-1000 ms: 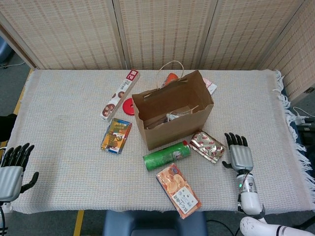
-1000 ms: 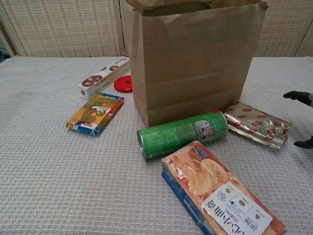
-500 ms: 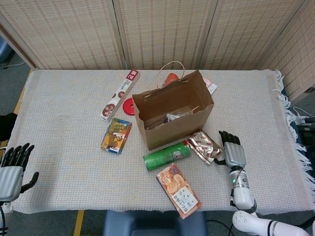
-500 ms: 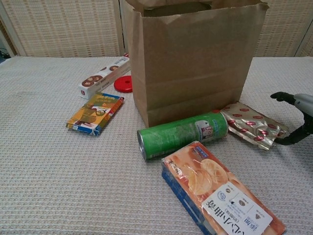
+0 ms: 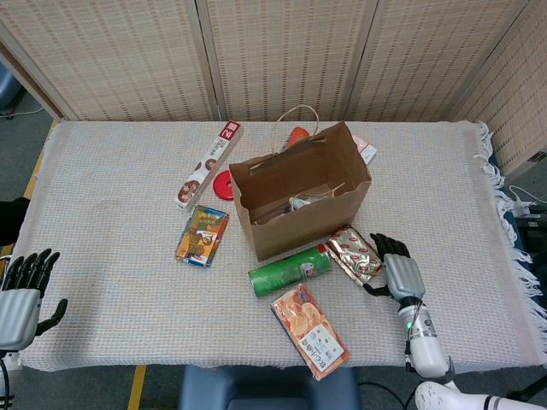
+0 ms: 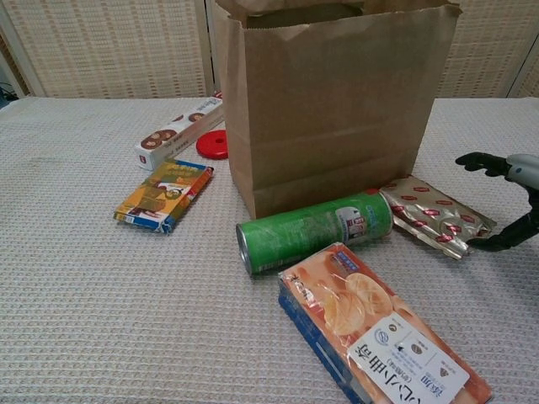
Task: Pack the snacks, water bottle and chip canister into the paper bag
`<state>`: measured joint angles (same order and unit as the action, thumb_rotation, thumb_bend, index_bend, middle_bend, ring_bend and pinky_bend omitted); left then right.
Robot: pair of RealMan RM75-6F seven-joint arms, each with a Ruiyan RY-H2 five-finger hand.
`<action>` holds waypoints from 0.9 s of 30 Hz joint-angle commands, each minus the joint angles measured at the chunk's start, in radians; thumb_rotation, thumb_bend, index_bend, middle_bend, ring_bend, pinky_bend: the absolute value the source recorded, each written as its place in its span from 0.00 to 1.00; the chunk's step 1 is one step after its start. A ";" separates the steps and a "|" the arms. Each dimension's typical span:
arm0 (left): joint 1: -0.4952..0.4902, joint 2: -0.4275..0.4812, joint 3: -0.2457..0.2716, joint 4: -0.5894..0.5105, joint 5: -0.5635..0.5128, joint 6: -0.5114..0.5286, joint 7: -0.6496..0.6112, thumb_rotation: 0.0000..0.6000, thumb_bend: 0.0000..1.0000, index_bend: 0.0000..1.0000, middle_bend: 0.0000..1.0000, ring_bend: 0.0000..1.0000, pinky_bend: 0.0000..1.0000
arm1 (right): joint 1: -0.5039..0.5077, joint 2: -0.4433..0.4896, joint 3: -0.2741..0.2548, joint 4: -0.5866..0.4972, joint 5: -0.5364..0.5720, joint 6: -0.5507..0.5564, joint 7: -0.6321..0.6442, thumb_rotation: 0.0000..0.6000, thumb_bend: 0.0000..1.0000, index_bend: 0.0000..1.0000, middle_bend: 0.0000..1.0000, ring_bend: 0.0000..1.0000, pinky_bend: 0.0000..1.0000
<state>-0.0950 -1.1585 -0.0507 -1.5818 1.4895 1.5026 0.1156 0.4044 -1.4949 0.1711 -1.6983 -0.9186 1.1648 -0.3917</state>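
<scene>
Nearest the front edge an orange snack box [image 6: 379,337] is lying flat, its white label bearing print too small to read. The left hand [image 5: 21,295] is hovering off the near left corner, released, fingers apart. The right hand [image 5: 397,269] is hovering low, open, holding nothing, its fingers touching the one foil snack pack [image 6: 434,216]. One green chip canister [image 6: 312,231] is resting on its side before the paper bag [image 6: 337,109], which is standing upright, mouth open. Left, with bare cloth around, are lying one colourful snack box [image 5: 202,235] and, farther, a long biscuit box [image 5: 209,164].
</scene>
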 commanded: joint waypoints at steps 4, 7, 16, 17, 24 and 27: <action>0.002 -0.005 0.000 0.006 0.004 0.006 -0.001 1.00 0.37 0.00 0.00 0.00 0.00 | 0.021 -0.152 -0.006 0.168 -0.043 0.027 0.007 1.00 0.10 0.00 0.02 0.00 0.00; 0.002 -0.005 0.000 0.008 0.005 0.006 -0.002 1.00 0.38 0.00 0.00 0.00 0.00 | 0.027 -0.206 0.001 0.230 -0.053 0.040 0.014 1.00 0.10 0.00 0.02 0.00 0.00; 0.003 -0.005 0.002 0.013 0.012 0.010 -0.016 1.00 0.38 0.00 0.00 0.00 0.00 | 0.028 -0.254 0.031 0.338 -0.043 0.056 0.000 1.00 0.10 0.00 0.02 0.00 0.00; 0.004 -0.005 0.003 0.014 0.014 0.012 -0.014 1.00 0.38 0.00 0.00 0.00 0.00 | 0.029 -0.254 0.037 0.346 -0.038 0.052 0.003 1.00 0.10 0.00 0.02 0.00 0.00; 0.005 -0.007 0.003 0.015 0.017 0.014 -0.012 1.00 0.38 0.00 0.00 0.00 0.00 | 0.043 -0.294 0.068 0.431 0.004 0.014 0.002 1.00 0.23 0.14 0.13 0.10 0.32; 0.005 -0.007 0.003 0.015 0.016 0.014 -0.013 1.00 0.38 0.00 0.00 0.00 0.00 | 0.044 -0.301 0.067 0.445 -0.007 0.016 0.004 1.00 0.32 0.26 0.25 0.24 0.46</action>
<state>-0.0905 -1.1657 -0.0480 -1.5666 1.5054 1.5161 0.1025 0.4464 -1.7905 0.2366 -1.2593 -0.9107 1.1777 -0.3922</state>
